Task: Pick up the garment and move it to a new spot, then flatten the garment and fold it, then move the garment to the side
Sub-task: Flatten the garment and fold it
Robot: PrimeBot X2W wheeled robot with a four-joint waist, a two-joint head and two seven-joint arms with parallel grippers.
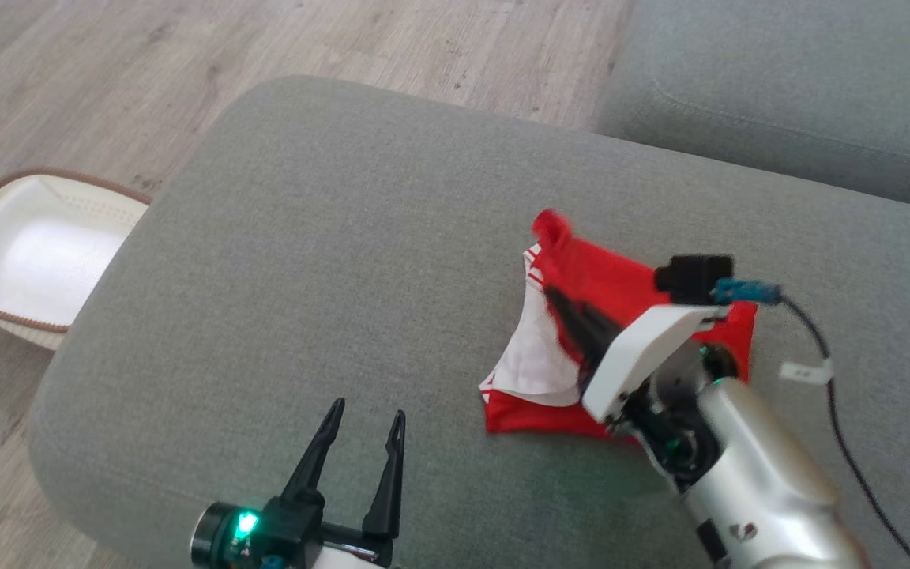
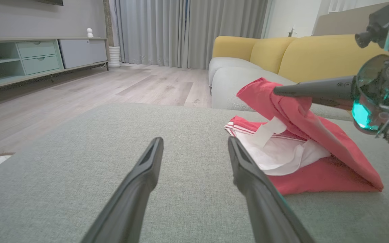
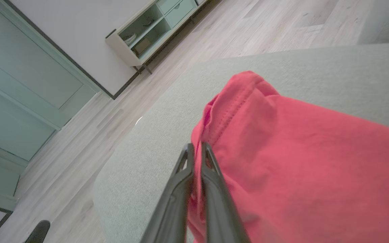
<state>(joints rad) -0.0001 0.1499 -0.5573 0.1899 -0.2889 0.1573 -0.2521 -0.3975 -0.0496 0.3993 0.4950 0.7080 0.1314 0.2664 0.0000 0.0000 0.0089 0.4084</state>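
A: Where is the garment, and which way does it point?
B: One garment (image 1: 629,288), red with white inside, lies right of centre on the grey cushion (image 1: 329,237). Its hem is lifted into a peak pointing up and to the far left. The long axis seems to run diagonally from that peak toward the near right.
A: And the grippers?
B: Two. The right gripper (image 3: 197,147) is clamped on the raised red hem, fingers pressed together. The left gripper (image 1: 368,411) hovers over bare cushion near the garment, jaws spread wide, holding nothing.
A: Anything else around?
B: One white basket (image 1: 76,177) on the wood floor (image 1: 107,79) to the left, a second cushion (image 1: 779,95) beyond, one black cable (image 1: 818,340). The right forearm (image 1: 755,458) hides the garment's near right part
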